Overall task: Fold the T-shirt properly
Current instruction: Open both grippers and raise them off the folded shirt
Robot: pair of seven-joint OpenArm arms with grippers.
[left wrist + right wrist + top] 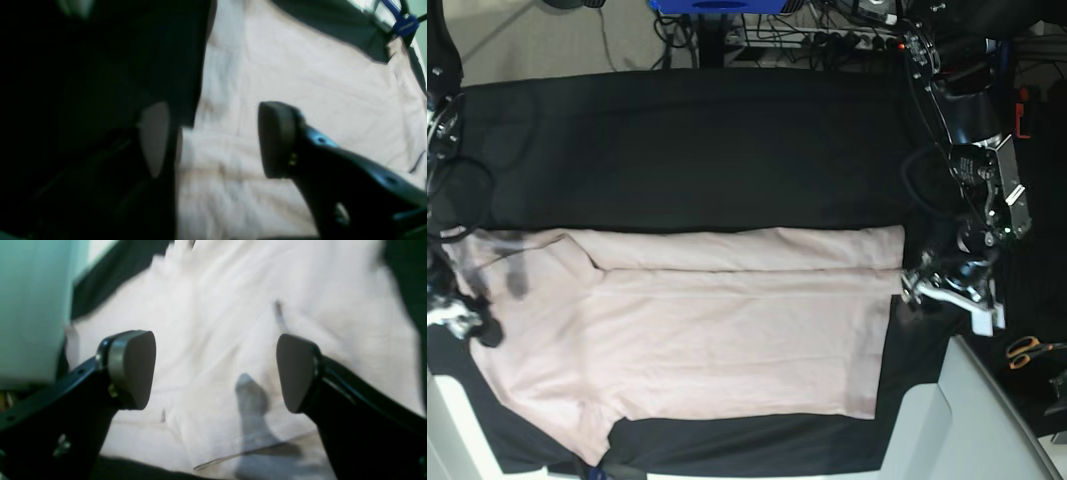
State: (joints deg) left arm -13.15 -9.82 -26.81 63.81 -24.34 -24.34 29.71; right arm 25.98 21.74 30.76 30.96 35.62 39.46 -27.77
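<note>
The pale pink T-shirt (727,330) lies flat on the black table cloth (707,150), its far long side folded over in a strip (747,250). My left gripper (213,140) is open and empty, low over the shirt's edge, with one finger (153,140) over the black cloth and the other (277,140) over the fabric. In the base view it (914,287) is at the shirt's right end. My right gripper (213,371) is open and empty just above the shirt (217,340) near a folded sleeve edge. In the base view it (485,330) is at the shirt's left end.
Orange-handled scissors (1027,348) lie on the cloth at the right edge. A pale grey panel (972,420) stands at the lower right corner. Cables and a blue frame (717,5) are beyond the table's far edge.
</note>
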